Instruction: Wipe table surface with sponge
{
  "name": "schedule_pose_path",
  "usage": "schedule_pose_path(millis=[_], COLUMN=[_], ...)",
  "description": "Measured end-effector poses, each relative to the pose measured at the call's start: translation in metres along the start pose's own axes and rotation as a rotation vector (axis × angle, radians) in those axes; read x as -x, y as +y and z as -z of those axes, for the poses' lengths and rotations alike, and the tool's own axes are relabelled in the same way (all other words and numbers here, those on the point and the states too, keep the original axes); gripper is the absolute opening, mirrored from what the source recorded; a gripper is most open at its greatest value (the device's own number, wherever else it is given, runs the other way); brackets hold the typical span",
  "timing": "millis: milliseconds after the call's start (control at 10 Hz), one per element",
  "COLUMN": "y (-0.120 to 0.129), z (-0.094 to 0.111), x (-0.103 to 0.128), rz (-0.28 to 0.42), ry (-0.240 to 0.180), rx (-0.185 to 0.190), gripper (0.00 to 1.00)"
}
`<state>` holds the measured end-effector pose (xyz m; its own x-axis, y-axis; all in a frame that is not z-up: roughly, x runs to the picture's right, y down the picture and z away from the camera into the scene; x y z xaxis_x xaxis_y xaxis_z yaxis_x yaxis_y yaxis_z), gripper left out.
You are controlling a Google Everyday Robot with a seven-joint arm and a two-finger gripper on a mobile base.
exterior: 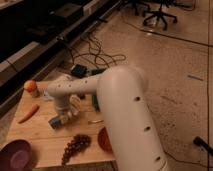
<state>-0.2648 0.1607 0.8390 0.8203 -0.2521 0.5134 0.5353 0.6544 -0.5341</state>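
The table surface (45, 137) is a light tan wooden board at the lower left. The sponge (54, 121), a small blue block with a paler side, lies against the board near its middle. My gripper (61, 119) hangs down from the white arm, which reaches in from the right. It sits right on the sponge and appears shut on it, pressing it onto the wood.
A carrot (27, 113) and an orange-topped item (31, 88) lie at the board's left. A grape bunch (75, 145), a purple bowl (15, 157) and a reddish plate (104, 141) are along the front. A green tray (95, 102) is partly hidden behind the arm. Cables lie on the floor beyond.
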Motion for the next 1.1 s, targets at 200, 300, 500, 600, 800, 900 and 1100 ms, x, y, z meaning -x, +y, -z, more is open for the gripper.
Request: schedule_pose_path(millis=[200,300,500,600,800,900,1100], y=[-0.012,-0.017,-0.027,-0.031,-0.038,-0.041,-0.041], z=[0.003,0.004,0.007,0.006,0.001,-0.002,-0.012], x=[0.006,0.008,0.017,0.022,0.034,0.042,0.062], rz=[0.015,0.021,0.040,0.050,0.074,0.089,0.128], ry=[0.002,0.003,0.002,0.000,-0.006,-0.009,-0.012], rx=[-0.001,-0.002,-0.005,-0.005,-0.005,-0.003,0.005], gripper=[0.00,0.00,0.00,0.00,0.00,0.00,0.00])
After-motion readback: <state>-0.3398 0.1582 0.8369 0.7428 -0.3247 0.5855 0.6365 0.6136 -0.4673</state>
